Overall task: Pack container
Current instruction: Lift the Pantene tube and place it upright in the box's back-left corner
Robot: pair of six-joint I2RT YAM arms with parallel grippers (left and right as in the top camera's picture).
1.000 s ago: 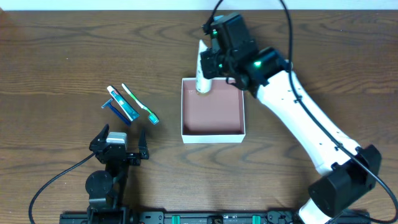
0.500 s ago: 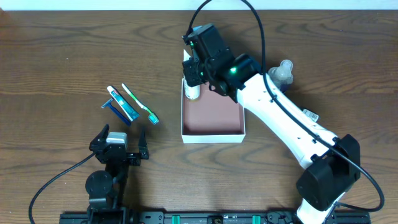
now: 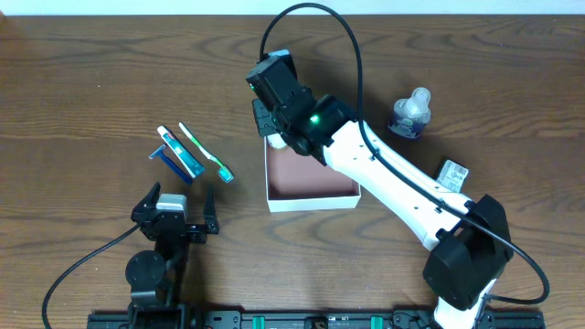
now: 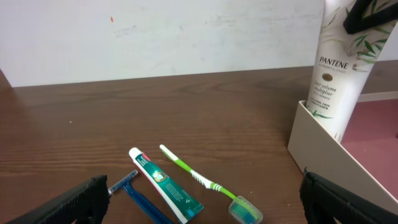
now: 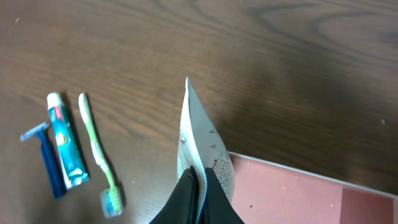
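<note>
Overhead and wrist views of a brown wood-grain table [image 3: 91,91]. The white right arm [image 3: 393,178] reaches from the near right edge across to the far left corner of the container [image 3: 315,175]. This is a square shallow open-top box with thin white walls and a dusty pink-brown floor, sitting near the table's centre. The right gripper [image 5: 198,188], seen from its wrist camera, is clenched on the flat crimped end of a white Pantene tube with green leaf print [image 4: 339,68]. The tube stands upright at that corner, its lower end hidden behind the container's wall, so contact with the floor cannot be told. The black left gripper [image 3: 180,203] rests near the table's front edge, left of the container, its fingers spread wide and holding nothing. Just beyond it lie, close together, a green-and-white toothbrush [image 3: 206,153], a white-and-teal toothpaste tube [image 3: 180,152] and a blue disposable razor [image 3: 172,164]. Right of the arm, apart from the container, are a small clear bottle with a blue base [image 3: 410,113] and a small white sachet [image 3: 452,174].
</note>
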